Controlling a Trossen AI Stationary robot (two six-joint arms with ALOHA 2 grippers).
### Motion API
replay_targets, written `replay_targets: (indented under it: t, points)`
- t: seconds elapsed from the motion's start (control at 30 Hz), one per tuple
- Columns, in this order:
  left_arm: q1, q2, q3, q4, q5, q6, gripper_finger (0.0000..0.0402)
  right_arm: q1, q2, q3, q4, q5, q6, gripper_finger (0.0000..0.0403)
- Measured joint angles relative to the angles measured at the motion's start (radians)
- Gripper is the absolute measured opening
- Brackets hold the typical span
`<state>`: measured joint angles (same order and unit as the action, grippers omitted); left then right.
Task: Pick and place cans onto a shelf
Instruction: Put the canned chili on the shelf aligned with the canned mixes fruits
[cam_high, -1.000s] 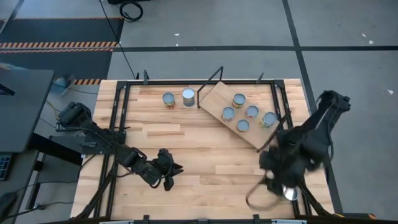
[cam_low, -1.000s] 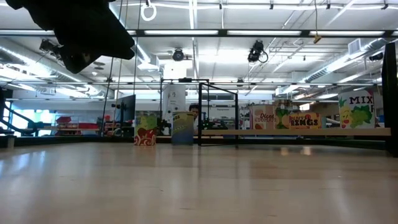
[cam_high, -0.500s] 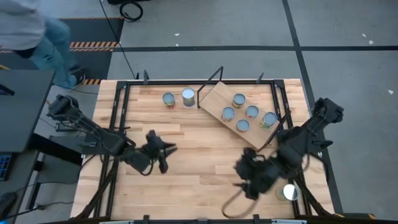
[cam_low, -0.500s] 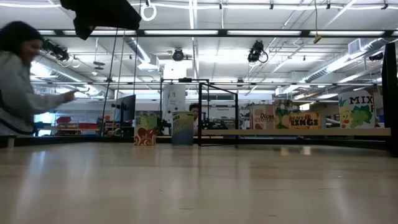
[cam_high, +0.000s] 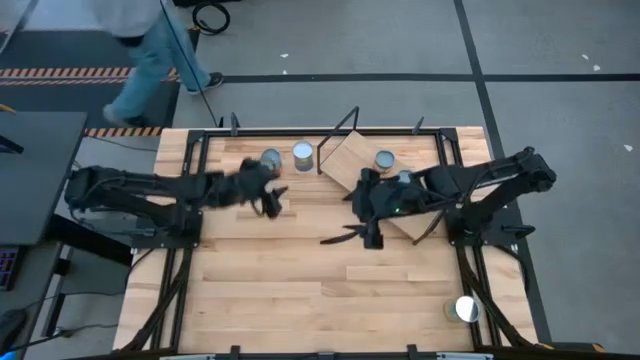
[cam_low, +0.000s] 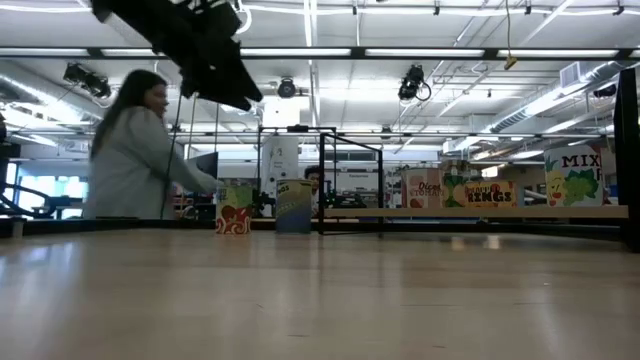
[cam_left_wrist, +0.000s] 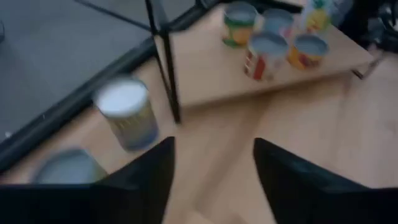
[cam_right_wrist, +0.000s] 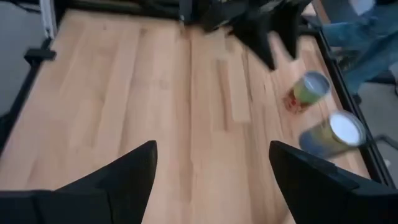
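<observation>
The planked tabletop (cam_high: 300, 270) filled the middle of the high view. Above its upper left corner, at the top left of the frame, a person (cam_high: 140, 40) in a grey top and blue trousers walked across the floor; the low view showed the same person (cam_low: 135, 165) at left. The shelf (cam_high: 345, 160), a light wood board on a black wire frame, lay slantwise in the upper right part of the tabletop.

The left arm reached in from the left edge, its gripper (cam_high: 268, 192) just below the two cans at the upper centre; in the left wrist view its fingers (cam_left_wrist: 149, 171) stood apart with nothing between them. The right arm stretched from the right across the shelf, its gripper (cam_high: 362, 232) at the shelf's lower left edge, fingers (cam_right_wrist: 127, 168) spread wide and empty.

Two cans (cam_high: 287, 157) stood together left of the shelf, near the tabletop's upper edge. One can on the shelf (cam_high: 384, 160) showed clear of the arm. Another can (cam_high: 465, 309) sat alone at the lower right.
</observation>
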<state>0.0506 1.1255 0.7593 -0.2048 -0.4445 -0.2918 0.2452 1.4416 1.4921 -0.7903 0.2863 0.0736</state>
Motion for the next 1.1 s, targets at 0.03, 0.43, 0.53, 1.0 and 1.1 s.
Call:
replay_targets:
  t: [0.03,0.43,0.53,1.0,1.1]
  points:
    - [0.052,0.000,0.000,0.027,0.045,0.042,0.0243,-0.007,-0.011,0.000,-0.033,0.000,0.001,0.0316]
    - [0.501,0.145,0.000,0.183,0.470,0.285,0.0352,0.014,-0.164,-0.001,-0.255,0.035,0.141,0.0316]
    - [0.564,0.165,0.000,0.172,0.472,0.335,0.0352,0.014,-0.183,-0.001,-0.259,0.036,0.129,0.0316]
    - [0.666,0.206,0.000,0.017,0.561,0.483,0.0353,-0.073,-0.184,-0.002,-0.298,0.088,0.037,0.0316]
    - [0.667,0.229,0.000,0.010,0.563,0.516,0.0353,-0.083,-0.184,-0.002,-0.300,0.088,0.035,0.0316]
